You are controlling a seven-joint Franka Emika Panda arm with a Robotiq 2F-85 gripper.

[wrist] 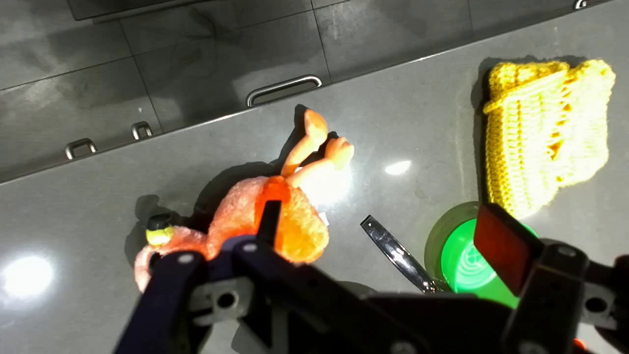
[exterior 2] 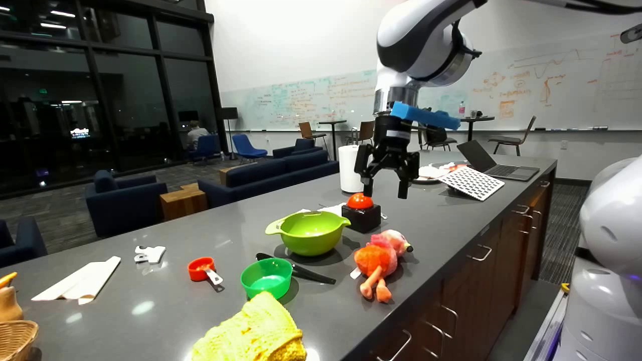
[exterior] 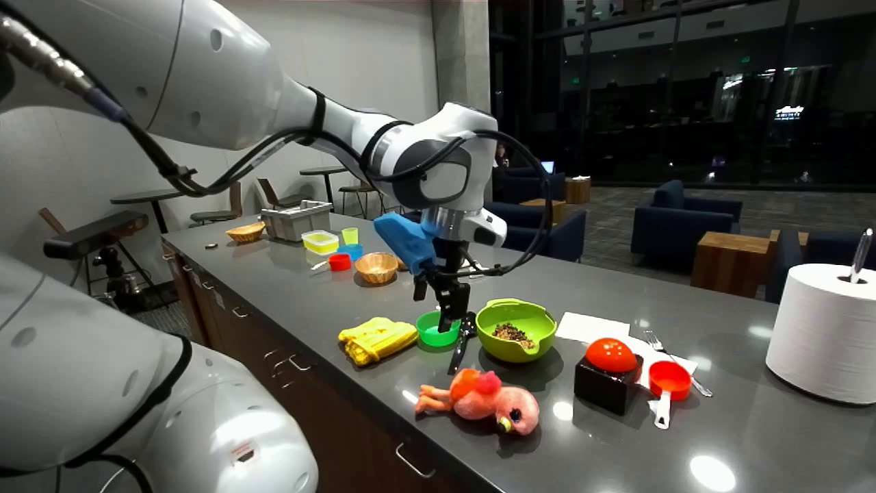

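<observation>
In an exterior view, gripper [exterior 2: 385, 192] hangs above the grey counter [exterior 2: 431, 225], jaws spread wide, jointed black fingers pointing down. Plush bird [exterior 2: 373, 260], fuzzy pink and orange, lies on the counter near its front edge. Around it: glossy red dome [exterior 2: 360, 201] on a black cube base [exterior 2: 362, 219], smooth lime bowl [exterior 2: 311, 245] with spout and handle, round green cup [exterior 2: 266, 284], slim black utensil [exterior 2: 313, 275] (type unclear), yellow knit bundle [exterior 2: 251, 333]. Whiteboard [exterior 2: 301, 100] carries orange, teal and dark handwriting, too small to read.

In an exterior view, dry brown and black bits [exterior: 513, 334] sit in the lime bowl. Also red measuring cup [exterior: 669, 378] with white handle, metal fork [exterior: 654, 340], woven basket [exterior: 376, 274], fat white paper roll [exterior: 821, 335]. Lit sign [exterior: 789, 111] beyond the glass, letters blurred.

Wrist view: one dark finger overlaps the bird's fuzzy body, the opposite one's rust-red pad [wrist: 506, 248] overlaps the green cup, ringed pattern on its floor. Shiny black utensil between bird and cup; chunky stitches on the yellow bundle. Small white tag [wrist: 324, 218] beside the bird, print unreadable.
</observation>
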